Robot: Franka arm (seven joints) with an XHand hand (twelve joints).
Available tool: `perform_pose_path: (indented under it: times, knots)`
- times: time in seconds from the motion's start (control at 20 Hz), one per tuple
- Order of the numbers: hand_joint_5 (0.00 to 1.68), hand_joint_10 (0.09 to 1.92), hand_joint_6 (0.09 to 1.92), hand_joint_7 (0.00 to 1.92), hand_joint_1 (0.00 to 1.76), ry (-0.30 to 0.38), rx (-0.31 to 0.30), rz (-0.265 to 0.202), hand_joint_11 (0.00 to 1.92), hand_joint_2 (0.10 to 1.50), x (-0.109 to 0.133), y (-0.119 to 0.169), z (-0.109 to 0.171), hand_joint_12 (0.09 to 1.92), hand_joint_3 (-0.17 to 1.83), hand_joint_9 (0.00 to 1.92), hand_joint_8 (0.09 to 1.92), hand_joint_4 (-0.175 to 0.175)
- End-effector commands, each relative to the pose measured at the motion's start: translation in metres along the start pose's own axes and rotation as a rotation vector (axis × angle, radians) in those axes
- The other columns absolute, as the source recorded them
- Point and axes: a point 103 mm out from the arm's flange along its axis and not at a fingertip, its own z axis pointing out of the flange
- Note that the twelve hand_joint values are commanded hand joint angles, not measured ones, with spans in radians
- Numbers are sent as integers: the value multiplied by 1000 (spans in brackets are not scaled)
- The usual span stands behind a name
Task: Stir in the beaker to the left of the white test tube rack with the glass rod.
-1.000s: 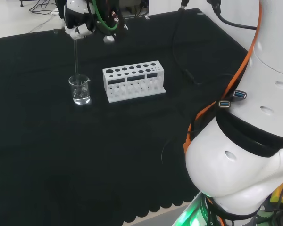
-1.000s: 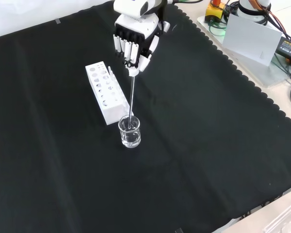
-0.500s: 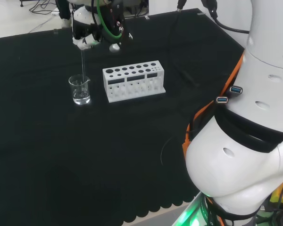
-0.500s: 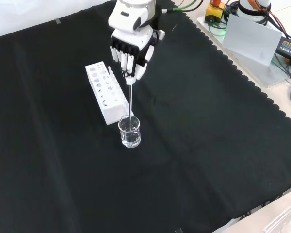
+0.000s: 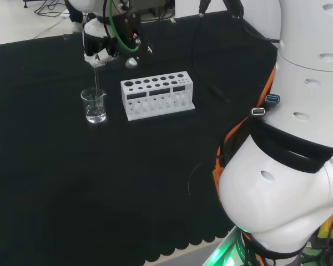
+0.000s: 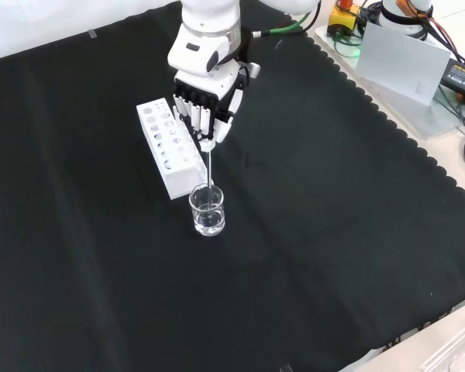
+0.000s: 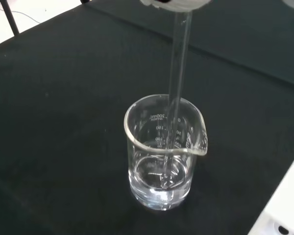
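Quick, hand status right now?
Hand: shut on the glass rod, whose lower end sits inside the beaker.

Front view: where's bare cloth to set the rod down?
Bare cloth right of the beaker toward the scalloped edge, and left of the rack. Crowded where the hand holds the glass rod in the beaker, beside the rack.

My bench (image 6: 356, 232) has a black cloth (image 6: 101, 271) on it. A glass beaker (image 6: 208, 211) stands on the cloth, maybe with some water inside. Just beside it stands a white rack (image 6: 169, 146).
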Motion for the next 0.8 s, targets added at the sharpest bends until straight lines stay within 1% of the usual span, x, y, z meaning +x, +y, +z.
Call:
perform_pose_path:
  times: [0.05,0.4,0.45,0.55,0.65,0.8]
  knots:
    - [1439,617,87,1424,1328,-5,8,-7,1632,1037,7,11,-5,743,-175,1698,510,-175]
    - [1440,619,87,1426,1328,-16,11,-1,1632,1037,-5,19,-11,745,-175,1696,507,-175]
    - [1440,620,87,1426,1328,-22,16,-1,1631,1037,-4,19,-11,746,-175,1696,507,-175]
    - [1440,620,87,1426,1329,-14,16,3,1631,1037,-8,20,-11,746,-175,1696,506,-175]
    - [1441,621,87,1426,1328,-1,9,8,1631,1037,-21,13,-13,747,-175,1695,506,-175]
    - [1441,622,87,1427,1328,-14,14,11,1631,1037,-25,4,-16,747,-175,1694,505,-175]
